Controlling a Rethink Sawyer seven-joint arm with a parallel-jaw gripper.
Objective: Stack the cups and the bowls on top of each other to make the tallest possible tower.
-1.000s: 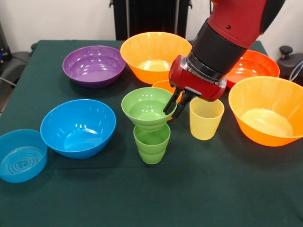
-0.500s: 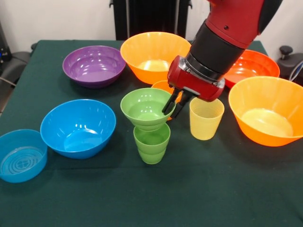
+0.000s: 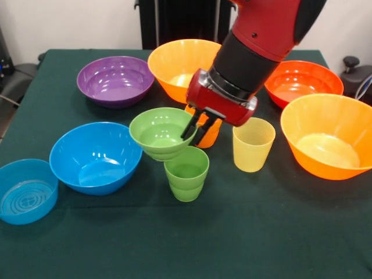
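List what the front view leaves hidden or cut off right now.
- Orange cup: mostly hidden behind the gripper and the small green bowl.
- Small translucent blue bowl: left side cut off by the picture's edge.
- Big orange bowl at the right: cut off by the right edge.
- Whether the green bowl touches the green cup: unclear.

My gripper (image 3: 195,129) pinches the small green bowl (image 3: 161,133) by its rim, lifted, tilted, off-centre over the green cup (image 3: 186,173) mid-table. Yellow cup (image 3: 253,144) and orange cup (image 3: 208,129) upright just beside. The other bowls ring the table's edges.
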